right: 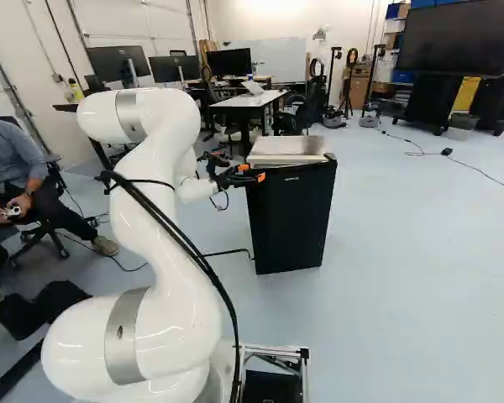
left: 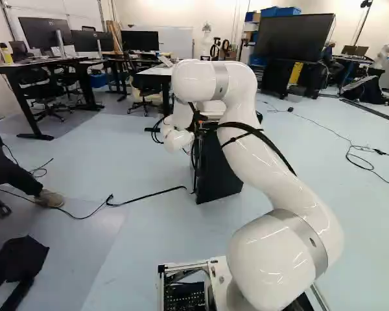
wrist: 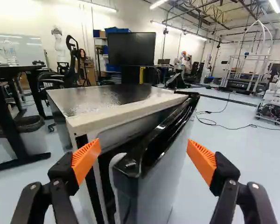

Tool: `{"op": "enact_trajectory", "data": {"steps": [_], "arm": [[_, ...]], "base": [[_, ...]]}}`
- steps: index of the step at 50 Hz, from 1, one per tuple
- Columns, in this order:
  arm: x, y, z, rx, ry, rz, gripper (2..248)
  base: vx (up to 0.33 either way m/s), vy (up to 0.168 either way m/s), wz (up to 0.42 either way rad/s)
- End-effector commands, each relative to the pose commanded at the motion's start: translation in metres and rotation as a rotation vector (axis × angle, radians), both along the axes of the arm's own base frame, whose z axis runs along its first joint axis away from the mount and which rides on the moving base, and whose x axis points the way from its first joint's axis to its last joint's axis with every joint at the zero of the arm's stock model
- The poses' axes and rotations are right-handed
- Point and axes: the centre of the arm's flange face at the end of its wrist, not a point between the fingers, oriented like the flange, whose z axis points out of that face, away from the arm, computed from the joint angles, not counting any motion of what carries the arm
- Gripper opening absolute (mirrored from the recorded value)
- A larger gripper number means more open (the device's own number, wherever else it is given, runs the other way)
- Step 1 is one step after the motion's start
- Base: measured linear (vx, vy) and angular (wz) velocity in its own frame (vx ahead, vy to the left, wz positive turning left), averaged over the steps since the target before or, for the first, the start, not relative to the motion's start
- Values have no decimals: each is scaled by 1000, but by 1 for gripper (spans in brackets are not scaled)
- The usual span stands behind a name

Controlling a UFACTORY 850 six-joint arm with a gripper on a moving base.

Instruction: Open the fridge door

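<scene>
Wrist view: the gripper (wrist: 143, 157) is standing open astride the near top corner of the door (wrist: 154, 191), likely risking snagging the fridge body (wrist: 123, 113) by closing off-centre.

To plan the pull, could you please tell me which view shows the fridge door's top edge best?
The wrist view: the door's top edge runs close up between the open gripper's pads. The right base view shows it small, beside the gripper; in the left base view the arm largely hides it.
</scene>
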Motion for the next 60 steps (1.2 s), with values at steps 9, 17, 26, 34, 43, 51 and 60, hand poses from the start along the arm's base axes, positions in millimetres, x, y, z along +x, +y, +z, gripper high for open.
{"op": "enact_trajectory", "data": {"steps": [9, 17, 26, 34, 43, 51, 60], "arm": [[-5, -2, 0, 6, 7, -25, 247], [-8, -4, -1, 17, 12, -62, 247], [-12, -9, -2, 29, 18, -110, 247], [-17, -14, -3, 40, 25, -155, 247], [-26, -20, -4, 50, 37, -205, 247], [-39, -24, -4, 55, 55, -245, 247], [-59, -27, -4, 57, 82, -285, 247]], "base": [[0, 0, 0], [0, 0, 0], [0, 0, 0], [0, 0, 0], [0, 0, 0], [0, 0, 0], [0, 0, 0]]}}
